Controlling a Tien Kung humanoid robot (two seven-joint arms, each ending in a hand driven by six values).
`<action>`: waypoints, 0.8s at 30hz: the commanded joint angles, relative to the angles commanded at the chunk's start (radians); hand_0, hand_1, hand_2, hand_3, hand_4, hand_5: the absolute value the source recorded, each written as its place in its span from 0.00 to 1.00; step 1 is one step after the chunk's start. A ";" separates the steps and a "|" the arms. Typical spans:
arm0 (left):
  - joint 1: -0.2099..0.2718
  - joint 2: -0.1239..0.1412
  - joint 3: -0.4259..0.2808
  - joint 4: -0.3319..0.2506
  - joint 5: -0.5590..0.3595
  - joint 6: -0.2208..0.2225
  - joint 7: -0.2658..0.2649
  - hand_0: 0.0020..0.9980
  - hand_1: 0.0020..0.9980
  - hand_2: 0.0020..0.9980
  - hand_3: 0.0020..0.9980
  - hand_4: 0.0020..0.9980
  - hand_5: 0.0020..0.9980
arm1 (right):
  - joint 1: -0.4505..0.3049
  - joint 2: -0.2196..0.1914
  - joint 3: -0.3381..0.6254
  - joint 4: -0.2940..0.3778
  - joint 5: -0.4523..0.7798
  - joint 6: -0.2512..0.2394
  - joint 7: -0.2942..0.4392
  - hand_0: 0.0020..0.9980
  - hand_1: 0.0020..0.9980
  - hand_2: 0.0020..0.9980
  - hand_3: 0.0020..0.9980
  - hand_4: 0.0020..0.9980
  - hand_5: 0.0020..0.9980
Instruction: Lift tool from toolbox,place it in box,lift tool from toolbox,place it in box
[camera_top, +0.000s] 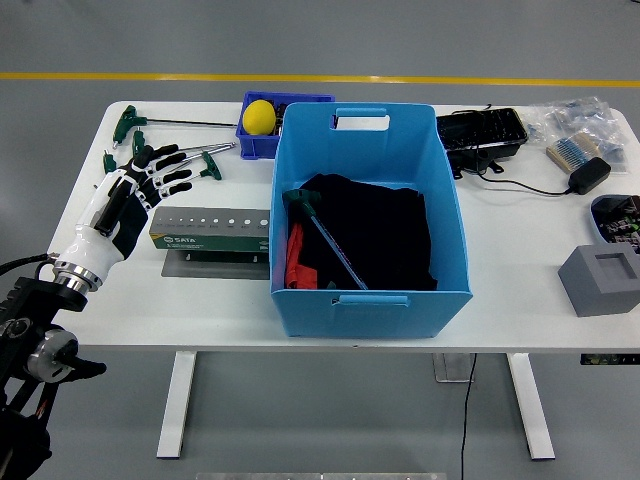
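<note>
Wrench in blue box, handle far-left, shaft pointing near-right. My left hand spread, empty, beside green tool holder.

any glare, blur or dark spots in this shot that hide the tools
Head view: even, soft light and sharp focus, no motion blur on the left robot hand. No glare on the white table. The black cloth inside the blue box reads as a near featureless dark patch, though the green-handled tool on it stays clear.

I count four T-handle tools on the surface, one in the blue box, one yellow ball.
</note>
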 joint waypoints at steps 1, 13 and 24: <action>0.002 0.001 0.001 0.001 0.001 0.001 0.000 0.68 0.72 0.81 0.74 0.93 0.76 | -0.008 0.002 0.023 0.004 0.013 0.002 -0.001 0.77 0.75 0.82 0.68 0.85 0.68; 0.001 0.026 0.029 0.017 0.009 0.006 -0.007 0.68 0.72 0.81 0.74 0.92 0.75 | -0.051 0.005 0.209 0.058 -0.029 -0.019 0.005 0.77 0.78 0.85 0.75 0.88 0.70; 0.003 0.047 0.039 0.028 0.014 0.007 -0.010 0.67 0.71 0.80 0.74 0.92 0.75 | -0.022 0.033 -0.013 -0.004 0.152 0.005 0.032 0.76 0.79 0.85 0.80 0.91 0.72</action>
